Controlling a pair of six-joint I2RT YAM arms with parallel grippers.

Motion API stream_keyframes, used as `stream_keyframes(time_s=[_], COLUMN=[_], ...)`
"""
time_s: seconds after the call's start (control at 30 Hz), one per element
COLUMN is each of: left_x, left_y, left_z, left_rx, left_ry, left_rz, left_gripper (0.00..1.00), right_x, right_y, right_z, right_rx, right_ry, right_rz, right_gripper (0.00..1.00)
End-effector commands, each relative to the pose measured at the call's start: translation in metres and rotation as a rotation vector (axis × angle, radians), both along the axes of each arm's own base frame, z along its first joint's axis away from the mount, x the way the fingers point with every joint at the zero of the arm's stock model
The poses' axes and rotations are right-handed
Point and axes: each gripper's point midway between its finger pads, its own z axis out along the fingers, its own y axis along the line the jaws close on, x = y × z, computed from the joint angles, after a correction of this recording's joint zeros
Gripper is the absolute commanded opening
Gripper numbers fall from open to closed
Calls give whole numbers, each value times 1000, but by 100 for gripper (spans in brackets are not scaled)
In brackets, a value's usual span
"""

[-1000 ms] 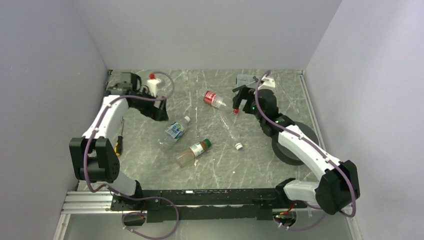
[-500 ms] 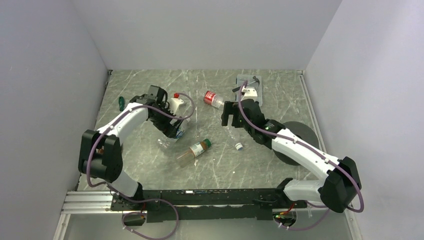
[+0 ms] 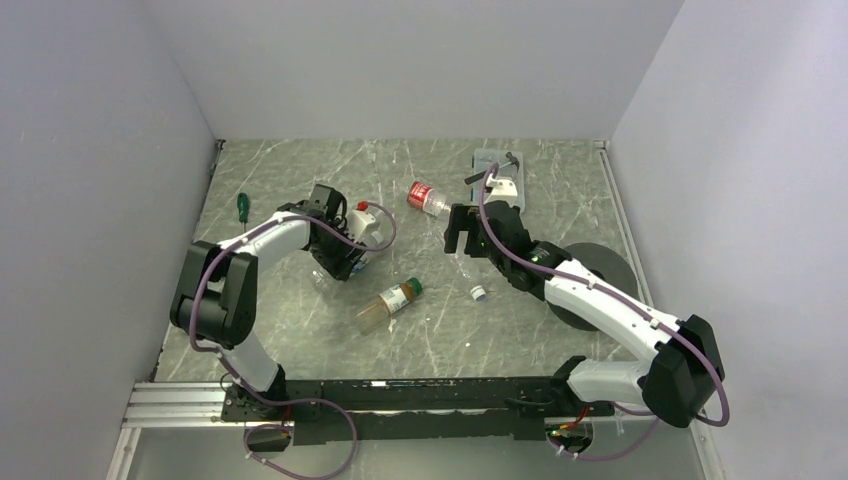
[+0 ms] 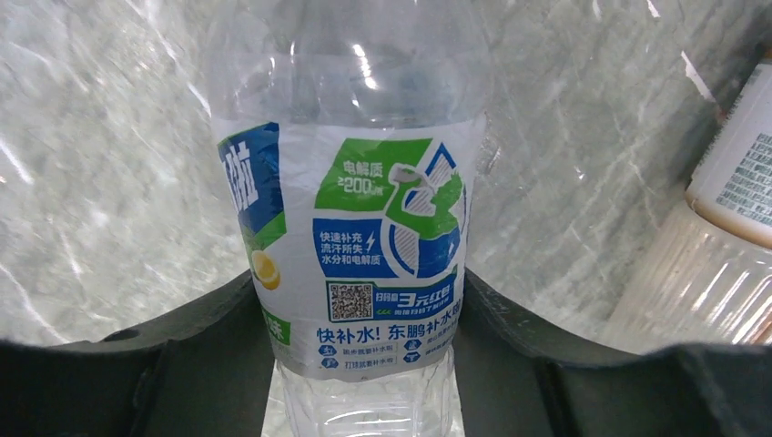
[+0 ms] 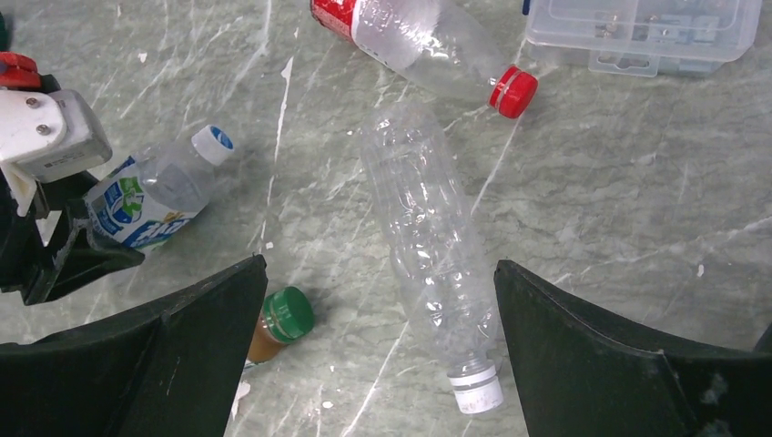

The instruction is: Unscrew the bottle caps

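Between the fingers [image 4: 182,364] of the left gripper [image 4: 362,309] the blue-white labelled bottle [image 4: 364,209] is taken by its middle, lying on the marbled table [image 3: 300,170]. Both sides of the label are touched by the black fingers, though how firmly it is squeezed cannot be told. Its white-and-blue cap [image 5: 213,143] is seen on the neck, clear of the left gripper's grasp.

The step in hand is judged to be securing this bottle so that its cap can be turned. The thin wall is likely to buckle, so a grip on the stiffer shoulder would be better than more force on the label. The bottle should be raised and turned so that the cap is offered toward the other arm, with the neck kept steady against the twist.

The right gripper [image 5: 378,266] is spread wide and hangs above the slim clear bottle [image 5: 423,218], whose white cap [image 5: 478,390] lies near the lower edge of that view. For the twist it would have to be carried across to the held cap, closed squarely on the ribbed rim, and kept in line with the neck.

Just beside the held bottle lies the amber bottle [image 3: 385,305] with its green cap [image 5: 289,312], which could be knocked as the bottle is lifted. Farther off are the red-labelled bottle [image 5: 401,36], its red cap [image 5: 512,91], and a clear plastic box [image 5: 637,27].
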Motion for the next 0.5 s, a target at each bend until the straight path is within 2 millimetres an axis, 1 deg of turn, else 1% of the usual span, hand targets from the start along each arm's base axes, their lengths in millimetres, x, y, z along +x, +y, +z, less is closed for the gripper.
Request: stream_keyframes(time_s=[0.0, 0.1, 0.2, 0.23, 0.3, 0.33, 0.37, 0.43, 0.47], left_x=[13, 11, 10, 9, 9, 9, 10, 6, 2], left_y=[-11, -15, -18, -19, -26, -31, -38, -50, -56], left_z=[15, 36, 70, 84, 119, 140, 166, 198, 209], left_rx=[-51, -84, -103, -111, -152, -187, -232, -324, -374], left_ry=[-82, -111, -148, -153, -192, -222, -272, -336, -356], left_rz=[-25, -52, -96, -106, -133, -149, -165, -190, -193], left_gripper=[59, 50, 40, 39, 34, 32, 30, 27, 27], right_x=[1, 2, 4, 7, 12, 16, 19, 25, 25], right_y=[4, 11, 22, 28, 40, 46, 52, 66, 72], right_z=[18, 26, 37, 45, 60, 70, 81, 104, 116], right_rx=[63, 97, 139, 160, 193, 210, 228, 273, 300], right_ry=[-22, -25, -28, -37, -55, -68, -82, -110, -125], right_rz=[-14, 2, 28, 40, 69, 83, 98, 136, 157], right_gripper=[100, 100, 100, 100, 100, 100, 100, 100, 100])
